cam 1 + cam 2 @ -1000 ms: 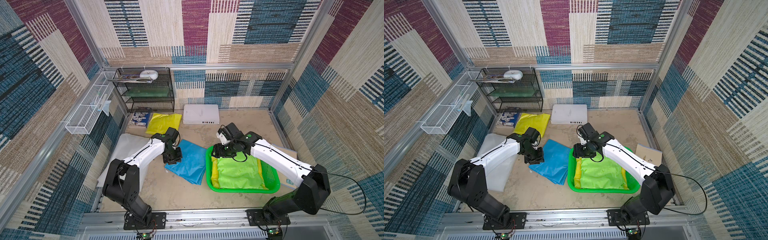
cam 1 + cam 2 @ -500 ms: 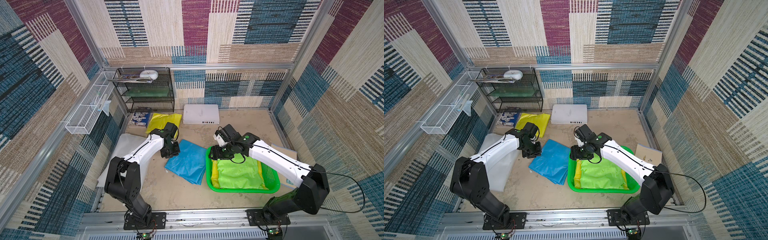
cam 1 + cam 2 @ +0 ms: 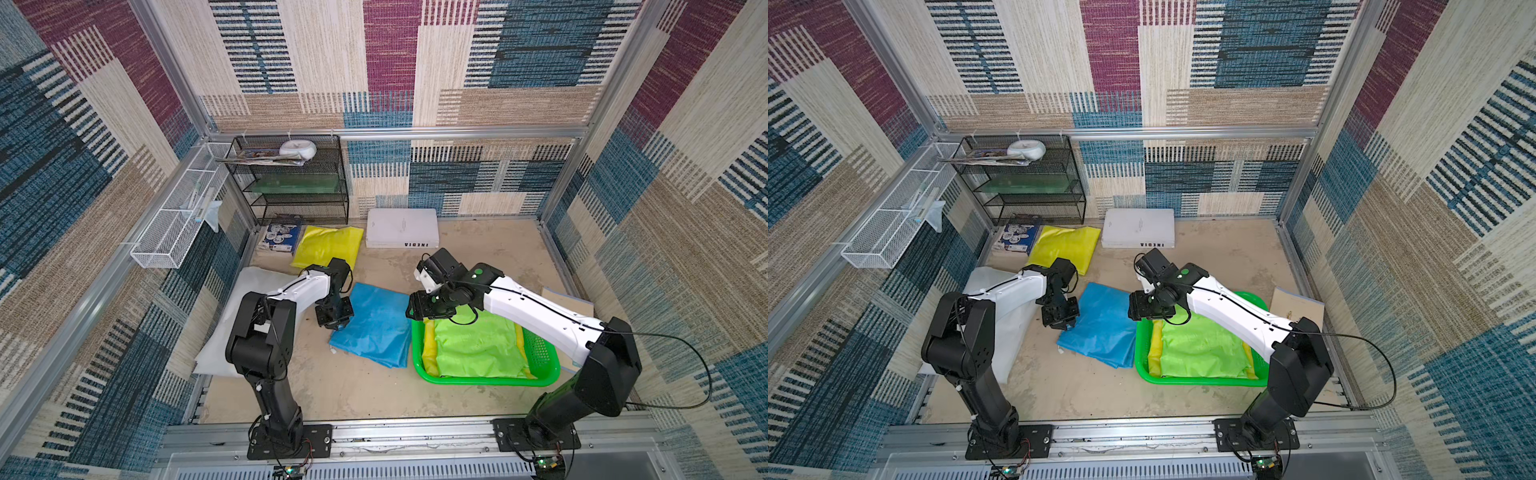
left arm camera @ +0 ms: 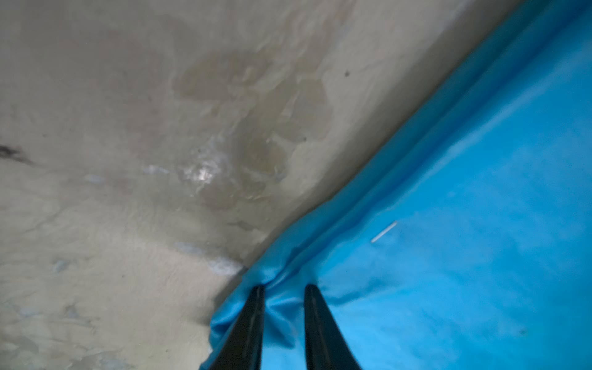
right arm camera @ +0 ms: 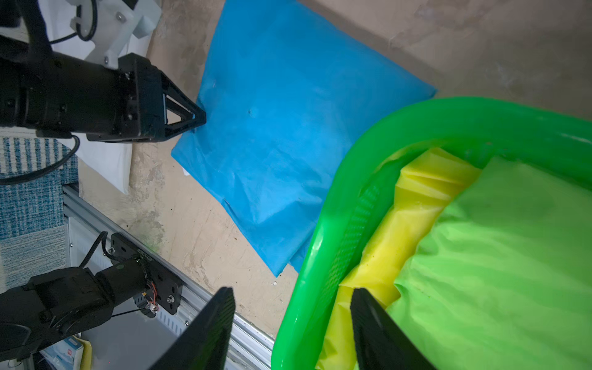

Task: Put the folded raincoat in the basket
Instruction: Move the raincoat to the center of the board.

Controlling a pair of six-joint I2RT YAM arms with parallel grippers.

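A blue folded raincoat [image 3: 374,324] [image 3: 1100,328] lies flat on the table, just left of the green basket [image 3: 478,380] [image 3: 1200,380]. My left gripper [image 3: 338,326] [image 3: 1065,326] [image 4: 283,288] is shut on the raincoat's [image 4: 448,224] left edge, and the blue film puckers between its fingers. The right wrist view shows that pinch at the raincoat's [image 5: 288,128] edge. My right gripper [image 3: 411,311] [image 3: 1133,309] [image 5: 291,291] hangs open over the basket's [image 5: 448,112] far left corner, holding nothing. A lime green raincoat [image 3: 478,345] lies on a yellow one [image 3: 428,345] inside the basket.
Another yellow folded raincoat [image 3: 328,245], a booklet [image 3: 280,239] and a white box [image 3: 401,228] lie at the back. A black mesh rack [image 3: 295,183] and white wire basket [image 3: 178,220] stand at the back left. A white sheet [image 3: 232,316] lies under my left arm, a notebook [image 3: 569,299] at the right.
My left gripper has come down on the blue raincoat's left edge and its jaws have closed on it. My right gripper has shifted slightly left over the basket's corner.
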